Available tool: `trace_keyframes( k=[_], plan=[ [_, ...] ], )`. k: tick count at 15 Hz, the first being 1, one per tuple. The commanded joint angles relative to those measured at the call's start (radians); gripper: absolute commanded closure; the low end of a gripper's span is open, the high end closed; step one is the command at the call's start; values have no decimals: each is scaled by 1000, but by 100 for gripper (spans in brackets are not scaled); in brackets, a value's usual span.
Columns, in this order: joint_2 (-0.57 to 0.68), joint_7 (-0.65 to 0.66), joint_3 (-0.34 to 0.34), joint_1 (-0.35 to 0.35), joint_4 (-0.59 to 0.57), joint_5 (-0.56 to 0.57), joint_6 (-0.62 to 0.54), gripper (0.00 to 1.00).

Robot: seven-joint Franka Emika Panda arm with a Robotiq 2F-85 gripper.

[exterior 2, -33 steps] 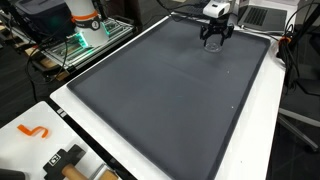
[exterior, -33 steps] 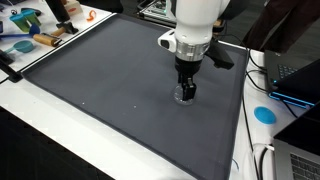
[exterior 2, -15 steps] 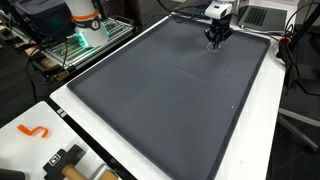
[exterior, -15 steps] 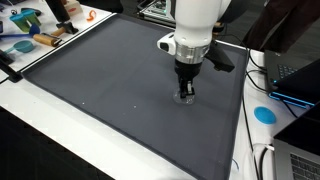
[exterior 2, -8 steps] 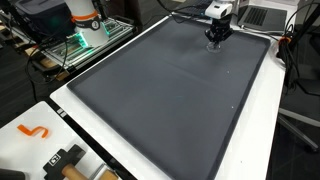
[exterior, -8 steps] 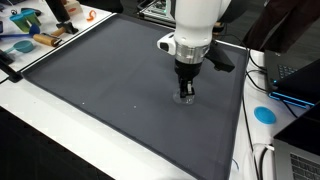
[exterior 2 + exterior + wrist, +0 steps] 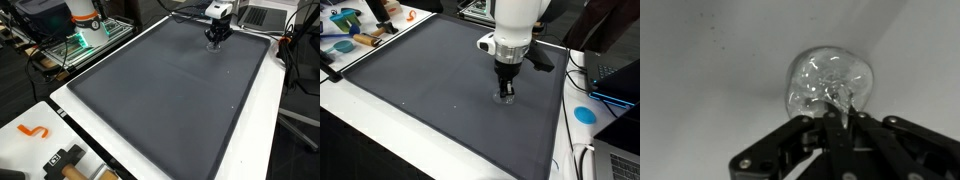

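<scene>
In the wrist view, the one gripper (image 7: pixel 837 118) had its jaws drawn together, pinching the near edge of a single clear, rounded blob (image 7: pixel 825 80). The blob sat low against the one dark mat (image 7: pixel 700 90); whether it touched the mat could not be told.

In an exterior view the gripper (image 7: pixel 505 93) pointed straight down, with the blob (image 7: pixel 504 99) at its tips. It stood on the part of the mat (image 7: pixel 420 90) near the edge that faces one blue disc (image 7: pixel 584 114) on the white table (image 7: pixel 360 135).

In an exterior view the gripper (image 7: pixel 214 40) stood near the far corner of the mat (image 7: pixel 170 100). One orange hook (image 7: pixel 35 131) lay well apart on the table (image 7: pixel 20 110).
</scene>
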State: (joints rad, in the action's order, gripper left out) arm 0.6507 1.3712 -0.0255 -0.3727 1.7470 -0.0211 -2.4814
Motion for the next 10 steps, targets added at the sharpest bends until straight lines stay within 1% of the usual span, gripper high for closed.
trace_keyframes(
  k=[1, 6, 7, 8, 9, 10],
  plan=[
    [-2, -25, -14, 14, -10, -11, 35, 59],
    [-2, -46, -17, 16, -26, -11, 64, 20],
    [-2, -50, -18, 17, -28, -10, 73, 11],
    [-3, -54, -18, 17, -30, -10, 81, 5],
    [-5, -59, -18, 18, -30, -9, 87, 0],
    [-6, -68, -18, 19, -31, -8, 92, 0]
  ],
)
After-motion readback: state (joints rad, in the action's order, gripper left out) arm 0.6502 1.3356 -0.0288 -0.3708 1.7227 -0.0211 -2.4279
